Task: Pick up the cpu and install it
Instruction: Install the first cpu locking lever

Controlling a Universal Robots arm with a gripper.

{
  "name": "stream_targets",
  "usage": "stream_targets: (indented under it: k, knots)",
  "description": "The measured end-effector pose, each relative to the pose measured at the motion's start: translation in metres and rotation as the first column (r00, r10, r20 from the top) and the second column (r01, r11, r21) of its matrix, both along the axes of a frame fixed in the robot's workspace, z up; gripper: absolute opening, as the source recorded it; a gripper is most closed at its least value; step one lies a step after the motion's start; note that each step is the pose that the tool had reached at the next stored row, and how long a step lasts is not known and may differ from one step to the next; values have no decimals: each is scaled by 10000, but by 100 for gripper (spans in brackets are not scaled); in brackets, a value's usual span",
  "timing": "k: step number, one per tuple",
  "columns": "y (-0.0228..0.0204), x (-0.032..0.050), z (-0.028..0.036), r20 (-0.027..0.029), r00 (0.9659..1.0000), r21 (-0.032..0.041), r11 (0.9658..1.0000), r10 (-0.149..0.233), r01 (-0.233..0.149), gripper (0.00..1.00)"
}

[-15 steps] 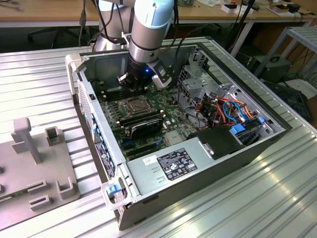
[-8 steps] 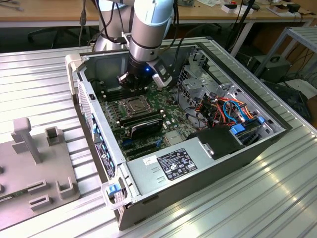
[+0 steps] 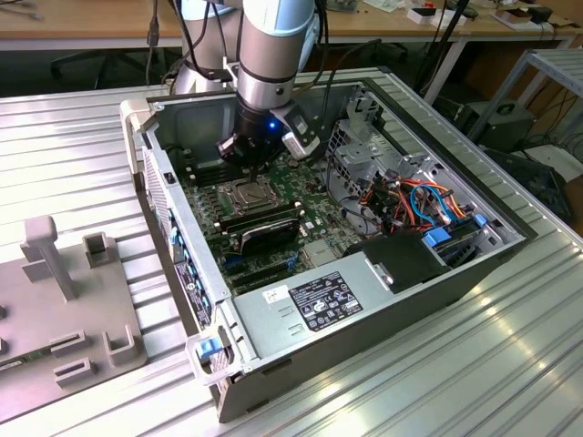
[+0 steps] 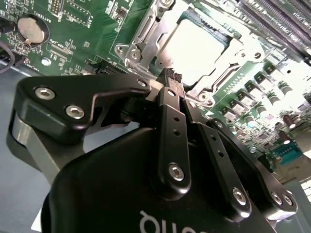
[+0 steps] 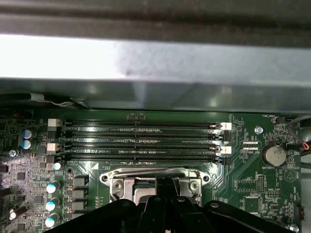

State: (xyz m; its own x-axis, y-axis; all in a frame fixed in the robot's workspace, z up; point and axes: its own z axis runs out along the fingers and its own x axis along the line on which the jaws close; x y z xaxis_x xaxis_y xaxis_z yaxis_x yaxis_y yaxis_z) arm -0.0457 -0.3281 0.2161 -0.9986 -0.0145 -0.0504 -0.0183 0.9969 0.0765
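A big metal table (image 3: 82, 137) with long ridges holds an open computer case (image 3: 383, 300) lying on its side. Inside the case is a green board (image 3: 314, 205) full of tiny parts. Near the front of the case sits a grey power box (image 3: 314, 305) with a white sticker, and on the exterior view's right there is a bunch of orange and blue wires (image 3: 419, 200). A grey plastic stand (image 3: 64, 309) rests on the table at the exterior view's left. The robot arm (image 3: 273, 55) reaches down into the case from above, and a small blue light glows on it. Its gripper (image 4: 174, 76) hangs just over the square socket (image 4: 146, 36) on the board, and the two black fingers (image 4: 170, 126) are pressed together with nothing between them. The cpu (image 4: 197, 48) already lies flat inside the socket, with its shiny silver top facing up and the metal frame around it. In the first wrist view, four long empty slots (image 5: 141, 141) run side by side just beside the socket, and a round silver battery (image 5: 273, 155) sits nearby on the board.
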Motion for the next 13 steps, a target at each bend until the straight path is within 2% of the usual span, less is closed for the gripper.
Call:
stream_targets:
  k: [3,7,10,13]
  knots:
    - [-28,-13,0,1,10000,2,10000,0,0,11]
    - [-31,-14,3,-1,10000,-2,10000,0,0,11]
    - [-31,-13,64,1,10000,1,10000,1,-1,11]
    - [-30,-13,86,1,10000,2,10000,0,0,11]
